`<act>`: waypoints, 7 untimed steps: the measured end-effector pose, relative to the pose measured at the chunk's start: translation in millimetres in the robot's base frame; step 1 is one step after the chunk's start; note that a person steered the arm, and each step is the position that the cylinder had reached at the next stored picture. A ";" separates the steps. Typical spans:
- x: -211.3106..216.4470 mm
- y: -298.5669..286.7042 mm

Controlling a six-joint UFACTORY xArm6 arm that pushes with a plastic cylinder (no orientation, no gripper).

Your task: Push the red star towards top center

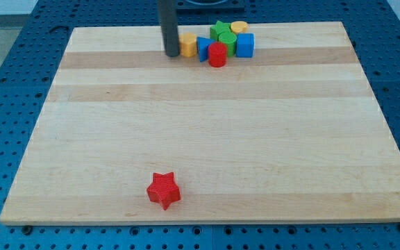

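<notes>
The red star [163, 190] lies alone on the wooden board [207, 125], near the view's bottom, left of centre. My tip [171, 54] rests on the board near the view's top centre, far above the star. It stands just left of a yellow block [187, 45], at the left end of a cluster of blocks.
The cluster at the top centre holds a blue block [203, 48], a red cylinder [217, 54], a green star [221, 31], a green block [228, 43], a blue cube [245, 45] and a yellow flat block [239, 27]. A blue pegboard surrounds the board.
</notes>
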State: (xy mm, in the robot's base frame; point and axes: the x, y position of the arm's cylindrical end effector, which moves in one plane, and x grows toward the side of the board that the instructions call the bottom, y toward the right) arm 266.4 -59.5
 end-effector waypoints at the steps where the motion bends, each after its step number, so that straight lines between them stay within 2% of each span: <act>1: -13.8 16.3; 2: -8.8 7.3; 3: -18.2 -26.0; 4: -51.8 -32.0; 5: -58.1 -30.1; 6: 1.1 -30.1; 7: 78.2 -30.1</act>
State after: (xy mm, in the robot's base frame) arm 344.6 -89.6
